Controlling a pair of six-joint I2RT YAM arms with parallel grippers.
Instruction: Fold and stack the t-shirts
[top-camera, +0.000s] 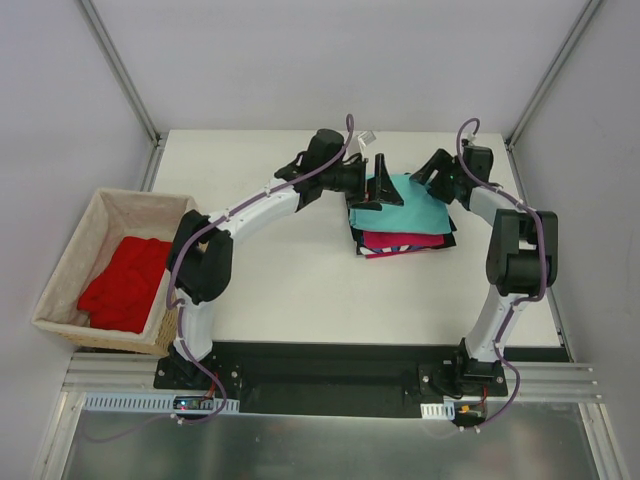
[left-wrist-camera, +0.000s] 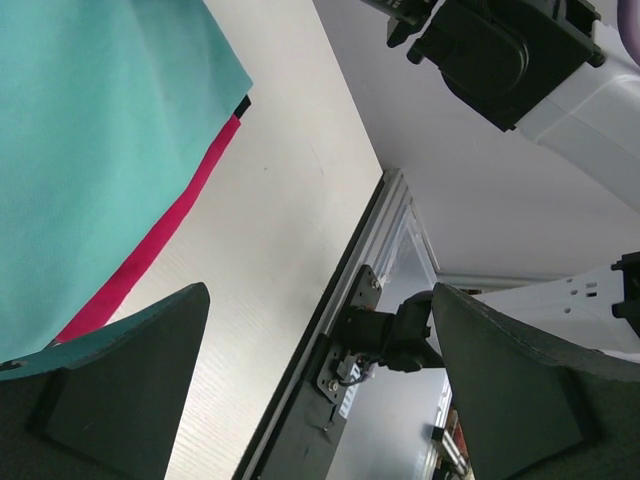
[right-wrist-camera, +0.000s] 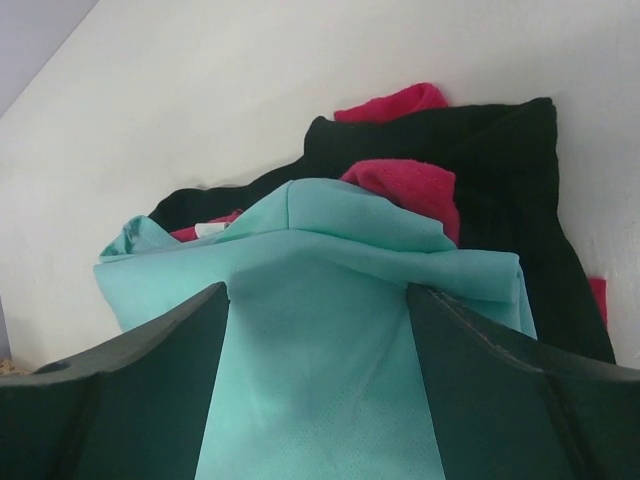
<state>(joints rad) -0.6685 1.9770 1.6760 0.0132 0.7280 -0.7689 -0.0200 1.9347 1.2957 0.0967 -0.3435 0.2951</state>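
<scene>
White table (top-camera: 300, 280) spans the scene. Wicker basket (top-camera: 70, 250) at its left holds the bright red t-shirt (top-camera: 125, 280). Just right of centre, the teal-green t-shirt (top-camera: 412, 205) tops the magenta-pink t-shirt (right-wrist-camera: 410, 185) and black t-shirt (right-wrist-camera: 500, 170). Left gripper (left-wrist-camera: 320, 300) and right gripper (right-wrist-camera: 315, 295) flank the pile, jaws spread, grasping nothing.

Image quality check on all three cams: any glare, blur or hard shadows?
Top external: even, diffuse light, no glare, only soft shadows on the table, sharp throughout. Left wrist: the left gripper's fingers are dark, featureless shapes close to the lens, while the teal t-shirt is well lit. Right wrist: the right gripper's fingers are likewise dark; the cloth folds look crisp, no glare.
</scene>
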